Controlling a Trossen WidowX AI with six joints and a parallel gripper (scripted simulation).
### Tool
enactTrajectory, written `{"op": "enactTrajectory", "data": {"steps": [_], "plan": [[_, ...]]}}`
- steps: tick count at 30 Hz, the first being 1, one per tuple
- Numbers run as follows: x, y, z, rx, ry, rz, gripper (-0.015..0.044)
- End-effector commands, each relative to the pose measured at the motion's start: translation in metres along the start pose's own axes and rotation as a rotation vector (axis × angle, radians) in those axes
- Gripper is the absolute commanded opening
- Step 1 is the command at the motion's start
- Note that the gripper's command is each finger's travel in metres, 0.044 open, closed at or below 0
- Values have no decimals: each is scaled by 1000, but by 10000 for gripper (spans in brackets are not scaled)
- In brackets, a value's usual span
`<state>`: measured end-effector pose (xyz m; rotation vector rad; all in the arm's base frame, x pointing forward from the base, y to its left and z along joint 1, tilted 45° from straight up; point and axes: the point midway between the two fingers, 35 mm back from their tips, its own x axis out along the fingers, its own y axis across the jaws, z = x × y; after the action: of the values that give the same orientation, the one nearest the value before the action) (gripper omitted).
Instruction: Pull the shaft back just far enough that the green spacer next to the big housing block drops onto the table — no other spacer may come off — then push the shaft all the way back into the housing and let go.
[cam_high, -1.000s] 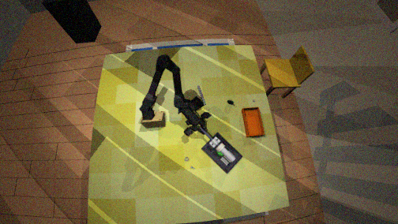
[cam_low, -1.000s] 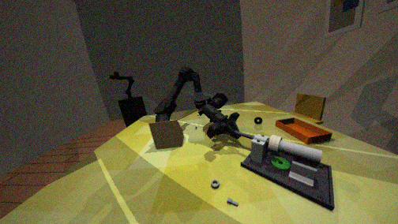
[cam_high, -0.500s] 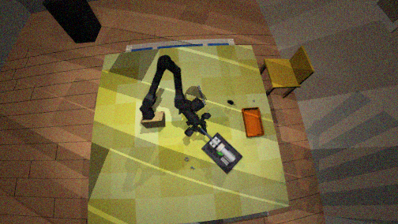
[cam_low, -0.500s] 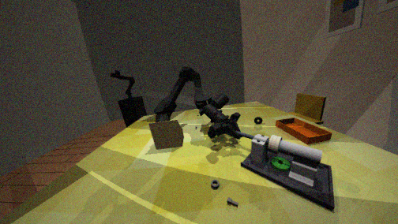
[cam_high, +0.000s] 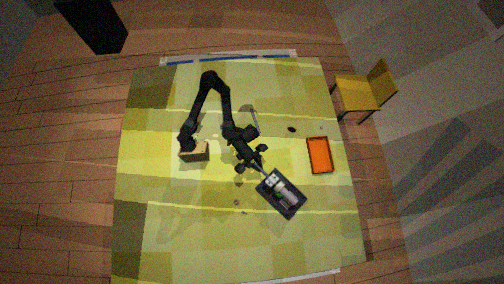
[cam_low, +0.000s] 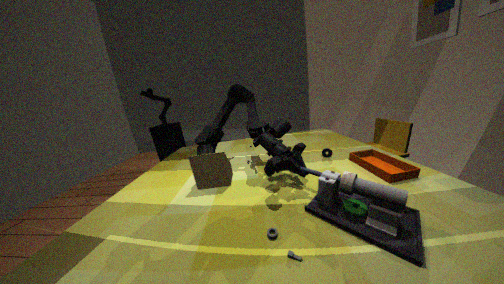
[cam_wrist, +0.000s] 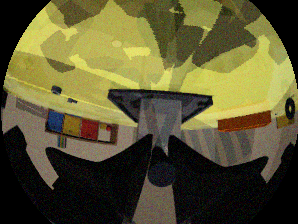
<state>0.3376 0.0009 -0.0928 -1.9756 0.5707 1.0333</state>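
The grey shaft (cam_high: 262, 171) (cam_low: 312, 172) runs from my gripper through the pale post (cam_high: 271, 179) (cam_low: 327, 188). My gripper (cam_high: 256, 163) (cam_low: 302, 169) (cam_wrist: 160, 139) is shut on the shaft's outer end, outside the post. The housing (cam_high: 288, 196) (cam_low: 384, 193), a large pale grey cylinder over a block, stands beyond it. A beige spacer (cam_low: 347, 182) sits in line with the shaft, against the housing's near end. The green spacer (cam_high: 278, 194) (cam_low: 355, 207) lies low and off the shaft, between post and block. The shaft's tip inside the housing is hidden.
The fixture has a dark base plate (cam_high: 291, 214) (cam_low: 411, 250) (cam_wrist: 195, 104). An orange tray (cam_high: 320, 155) (cam_low: 384, 166) (cam_wrist: 244, 121) lies beyond it. A brown box (cam_high: 195, 153) (cam_low: 211, 171) stands near the arm's base. A small ring (cam_low: 272, 233) and a bolt (cam_low: 295, 256) lie on the table.
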Motion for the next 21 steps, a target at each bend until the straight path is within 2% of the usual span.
{"op": "enactTrajectory", "data": {"steps": [1,21], "plan": [[3,-1,-2,-4,3,-1,0],[9,-1,-6,-4,3,-1,0]]}}
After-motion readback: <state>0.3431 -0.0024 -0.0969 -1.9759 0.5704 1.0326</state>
